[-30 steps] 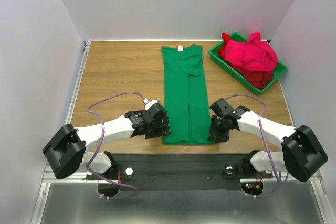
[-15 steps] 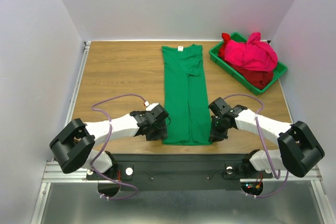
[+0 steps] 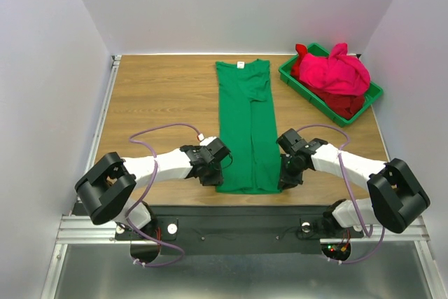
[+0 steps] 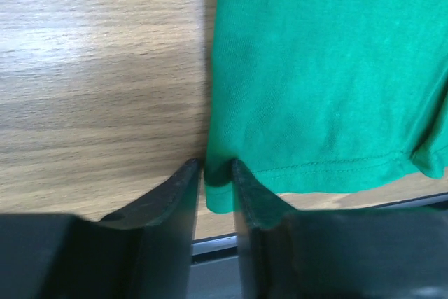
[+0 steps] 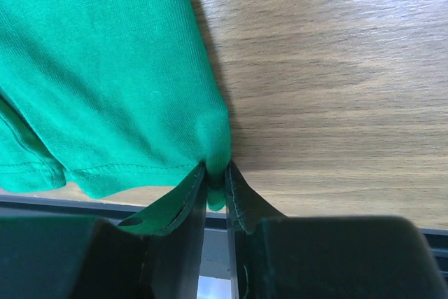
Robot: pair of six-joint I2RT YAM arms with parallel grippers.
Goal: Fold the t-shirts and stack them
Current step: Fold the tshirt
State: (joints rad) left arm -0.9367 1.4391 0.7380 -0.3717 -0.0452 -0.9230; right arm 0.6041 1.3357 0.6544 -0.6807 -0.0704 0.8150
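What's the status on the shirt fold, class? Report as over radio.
Right gripper shut on green t-shirt's near corner. Left gripper straddles opposite corner, grip unconfirmed. Nothing lying on shirt; bin off right.

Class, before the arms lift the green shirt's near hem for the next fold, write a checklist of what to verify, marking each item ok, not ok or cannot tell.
1. Right gripper pinched on the near right hem corner of the green t-shirt: ok.
2. Left gripper has the near left corner between its fingers; firm pinch: cannot tell.
3. Shirt lies flat as a long strip, collar end far from the arms: ok.
4. Both grippers sit level with each other at the hem: ok.
5. Bin holding the pink t-shirt and red t-shirt stands apart from the strip: ok.
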